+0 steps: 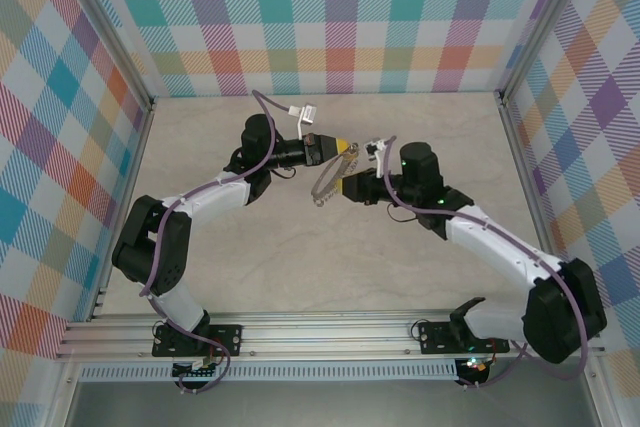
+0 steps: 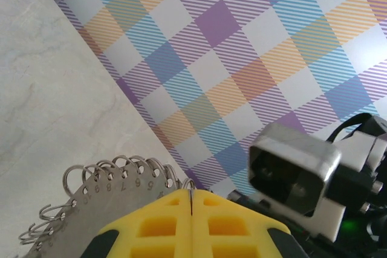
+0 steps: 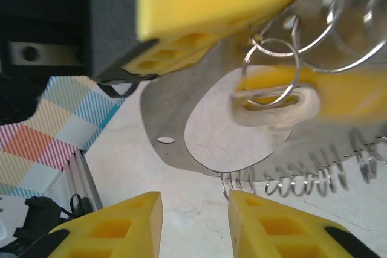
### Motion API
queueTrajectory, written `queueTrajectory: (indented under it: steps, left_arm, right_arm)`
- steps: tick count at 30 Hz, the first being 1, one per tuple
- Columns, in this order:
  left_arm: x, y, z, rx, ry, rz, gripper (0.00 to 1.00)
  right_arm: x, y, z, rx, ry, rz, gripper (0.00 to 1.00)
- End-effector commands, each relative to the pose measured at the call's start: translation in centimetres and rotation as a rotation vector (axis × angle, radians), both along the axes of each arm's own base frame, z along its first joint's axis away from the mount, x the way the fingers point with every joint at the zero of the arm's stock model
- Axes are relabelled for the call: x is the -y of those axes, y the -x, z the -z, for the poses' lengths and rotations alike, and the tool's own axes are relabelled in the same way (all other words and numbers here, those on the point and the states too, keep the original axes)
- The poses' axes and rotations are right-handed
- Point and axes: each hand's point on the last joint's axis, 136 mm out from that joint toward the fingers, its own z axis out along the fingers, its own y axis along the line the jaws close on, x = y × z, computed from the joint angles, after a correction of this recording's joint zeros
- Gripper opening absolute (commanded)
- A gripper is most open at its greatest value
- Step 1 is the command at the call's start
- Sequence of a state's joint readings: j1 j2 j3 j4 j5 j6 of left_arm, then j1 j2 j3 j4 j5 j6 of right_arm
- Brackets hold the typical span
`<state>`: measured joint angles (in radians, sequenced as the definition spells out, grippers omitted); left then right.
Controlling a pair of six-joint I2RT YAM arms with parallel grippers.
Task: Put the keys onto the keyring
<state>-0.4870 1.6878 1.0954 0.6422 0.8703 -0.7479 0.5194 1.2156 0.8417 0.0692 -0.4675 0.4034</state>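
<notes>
The key (image 3: 275,104) showed in the R wrist view, blurred: a pale rounded head w/ a slot, against a yellow band, just off the edge of the keyring (image 3: 181,128). A wire ring lay across the slot. Couldn't tell if it was threaded through or only in front. Blade not made out.

The keyring was a thin flat metal plate w/ a row of small wire rings along its edge, and numbers stamped beside them in the L wrist view. It hung in the air over the table (image 1: 300,277), mid-workspace, betw. the two arms, rings dangling down.

The left gripper (image 2: 190,200) was clenched on the plate, yellow fingers pressed flat together, plate coming out from under them. Prob. held up like that so the rings hang free & face the other arm, i.e. it acted as a fixture.

The right gripper (image 3: 195,206) had its jaws apart w/ nothing betw. them, just below plate & key, close but not touching. That put it approx. in place for fine work there.

Judgement: threading step, late on or at a check. Whether the key's actually on, can't say. Risk: rings are tiny & springy and the key is far smaller than the fingers, so a nudge could knock it loose or swing the plate.
</notes>
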Motion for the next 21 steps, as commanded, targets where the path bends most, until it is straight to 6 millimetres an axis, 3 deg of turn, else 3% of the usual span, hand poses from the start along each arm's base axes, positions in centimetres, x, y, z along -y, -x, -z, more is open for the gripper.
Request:
queueTrajectory:
  steps: [1, 5, 7, 15, 21]
  left_arm:
    - [0.0, 0.7, -2.3, 0.077, 0.048, 0.008, 0.00]
    - [0.0, 0.9, -2.5, 0.083, 0.057, 0.018, 0.00]
    - [0.0, 0.9, -2.6, 0.085, 0.061, 0.018, 0.00]
    - [0.0, 0.9, -2.7, 0.086, 0.066, 0.013, 0.00]
    - [0.0, 0.7, -2.6, 0.083, 0.066, 0.009, 0.00]
  right_arm:
    - [3.0, -0.4, -2.9, 0.053, -0.055, 0.069, 0.36]
    - [6.1, -2.3, -4.8, 0.050, -0.151, 0.169, 0.35]
    - [6.5, -3.1, -5.4, 0.039, -0.190, 0.181, 0.33]
    - [4.9, -5.4, -5.3, -0.030, -0.279, 0.128, 0.19]
    - [2.9, -4.8, -4.7, -0.048, -0.280, 0.079, 0.16]
